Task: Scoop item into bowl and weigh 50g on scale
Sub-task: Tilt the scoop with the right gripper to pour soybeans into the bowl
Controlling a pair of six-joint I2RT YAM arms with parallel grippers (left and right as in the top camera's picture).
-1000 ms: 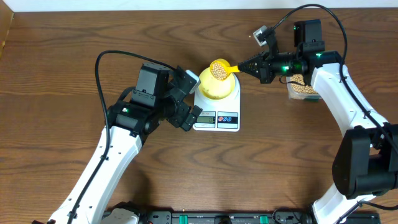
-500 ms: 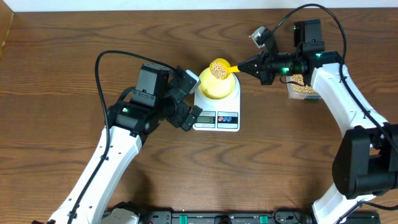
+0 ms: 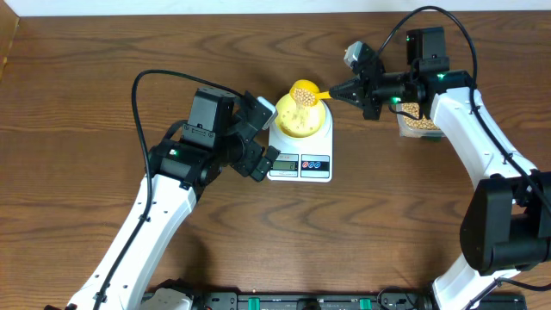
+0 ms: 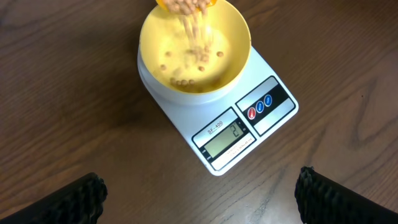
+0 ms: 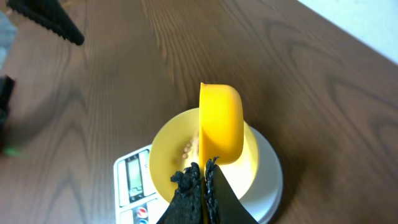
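Observation:
The pale yellow bowl (image 3: 300, 120) sits on the white scale (image 3: 301, 164), whose display faces the front. My right gripper (image 3: 337, 92) is shut on the handle of a yellow scoop (image 3: 305, 93) tipped over the bowl, and tan beans (image 4: 189, 25) fall from it into the bowl (image 4: 194, 46). Several beans lie on the bowl's floor. In the right wrist view the scoop (image 5: 221, 124) stands on edge above the bowl (image 5: 168, 149), held in my gripper (image 5: 204, 177). My left gripper (image 4: 199, 193) is open and empty, just left of the scale (image 4: 249, 124).
A clear container of beans (image 3: 417, 120) stands at the right, partly hidden under my right arm. The scale's display (image 4: 227, 138) shows a low reading. Bare wooden table (image 3: 86, 86) lies around, with a white wall edge along the back.
The scoop has tilted further over the bowl, and beans now pour out of it. The right wrist has rolled a little. The left arm has not moved.

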